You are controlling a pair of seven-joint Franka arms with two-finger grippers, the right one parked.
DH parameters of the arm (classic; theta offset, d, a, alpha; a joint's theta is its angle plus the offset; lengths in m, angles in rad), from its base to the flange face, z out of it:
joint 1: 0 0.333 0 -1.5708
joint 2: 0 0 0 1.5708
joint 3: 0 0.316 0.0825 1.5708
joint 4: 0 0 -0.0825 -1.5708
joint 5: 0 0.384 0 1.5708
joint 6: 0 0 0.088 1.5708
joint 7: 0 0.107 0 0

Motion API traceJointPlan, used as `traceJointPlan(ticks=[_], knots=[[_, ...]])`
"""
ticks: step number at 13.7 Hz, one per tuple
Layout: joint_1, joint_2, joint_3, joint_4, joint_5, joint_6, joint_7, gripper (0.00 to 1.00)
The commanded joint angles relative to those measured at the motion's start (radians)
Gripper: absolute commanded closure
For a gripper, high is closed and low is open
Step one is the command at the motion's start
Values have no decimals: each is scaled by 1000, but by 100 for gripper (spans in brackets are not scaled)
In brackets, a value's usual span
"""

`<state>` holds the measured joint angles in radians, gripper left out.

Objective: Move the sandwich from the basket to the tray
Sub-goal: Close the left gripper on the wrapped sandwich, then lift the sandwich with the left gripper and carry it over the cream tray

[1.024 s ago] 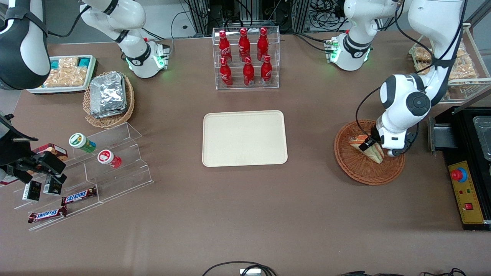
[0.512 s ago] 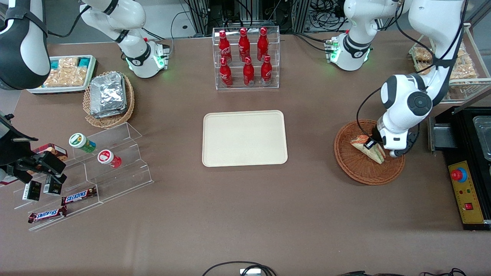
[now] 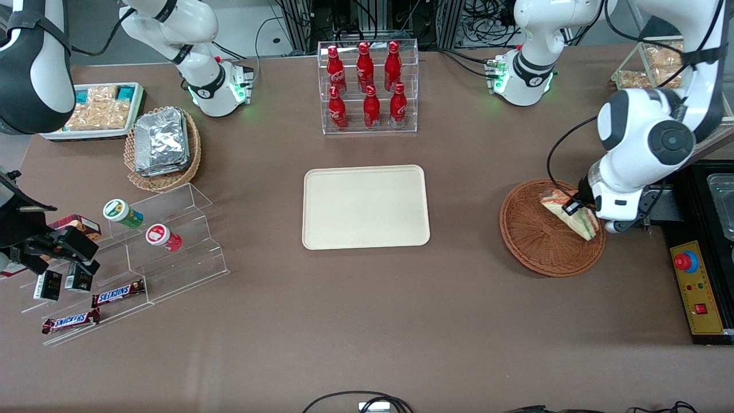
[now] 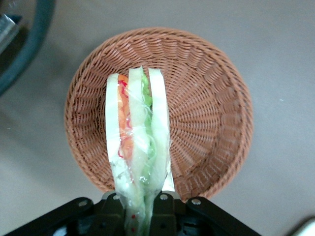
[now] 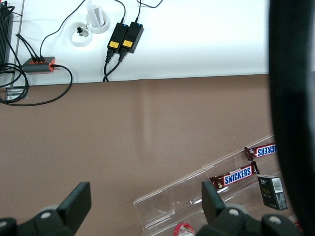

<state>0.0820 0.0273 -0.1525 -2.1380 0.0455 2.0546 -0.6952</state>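
**Jaws clamped on the sandwich, lift under way, tray waiting**

My jaws are closed on the sandwich (image 3: 570, 214), pinching it across its slices, and the gripper (image 3: 573, 207) hangs over the basket's edge toward the working arm's end of the table.

Going across the front view from its left: the foil-packet basket (image 3: 163, 146) and the acrylic snack steps (image 3: 143, 252) sit toward the parked arm's end. The bottle rack (image 3: 368, 86) stands mid-table. The tray (image 3: 366, 207) lies nearer the camera than the rack, with nothing on it. The basket (image 3: 545, 235) is well apart from the tray.

I judge the pick done and the carry and set-down all left: the wedge appears raised off the wicker, not resting in it.

The wrist view shows me what the front cannot: the sandwich (image 4: 138, 147) gripped at its end between the fingers (image 4: 165, 196), the wrapped filling edge facing the camera, and the basket (image 4: 211, 113) below holding nothing else. Only the front view shows the tray.
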Motion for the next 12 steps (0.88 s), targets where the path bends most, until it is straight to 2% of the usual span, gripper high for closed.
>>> traceJointPlan(ticks=[1, 4, 7, 12], knots=[[-7, 5, -28, 131, 8, -150, 54, 97], [-7, 13, -58, 220, -7, -218, 69, 91], [-5, 11, -116, 253, -6, -251, 130, 91], [-7, 43, -286, 299, 5, -261, 194, 92]])
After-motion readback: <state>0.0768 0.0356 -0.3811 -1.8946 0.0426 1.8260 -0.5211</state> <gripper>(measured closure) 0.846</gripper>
